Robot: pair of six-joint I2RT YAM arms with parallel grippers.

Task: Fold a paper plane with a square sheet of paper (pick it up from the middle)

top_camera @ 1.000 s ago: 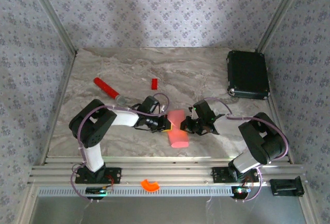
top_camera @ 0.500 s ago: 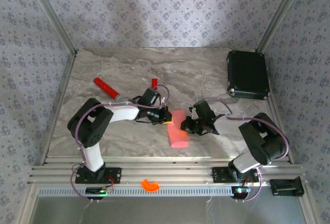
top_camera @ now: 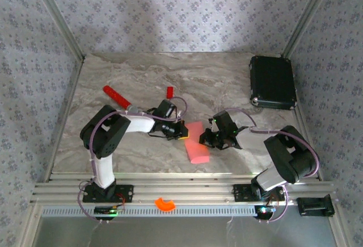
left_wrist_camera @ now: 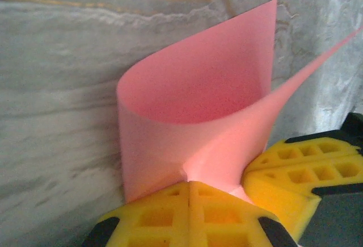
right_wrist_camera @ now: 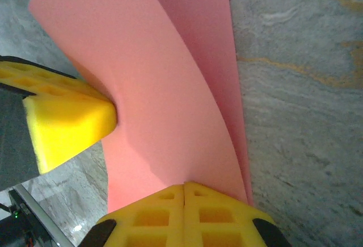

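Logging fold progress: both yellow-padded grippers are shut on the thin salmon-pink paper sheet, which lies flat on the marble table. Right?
Not flat: the left wrist view shows the thin salmon-pink paper sheet curled up off the marble table. The left gripper and right gripper are both shut on it.

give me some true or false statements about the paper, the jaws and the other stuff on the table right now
1. Both arms' jaws are shut on the pink paper. True.
2. The paper lies flat on the table. False: it bends into a curl between the jaws.
3. A black case sits at the table's far right. True.
4. The small red block rests on the paper. False: it lies apart, farther back on the table.
5. The red stick is gripped in jaws. False: it lies free on the table, left of the block.
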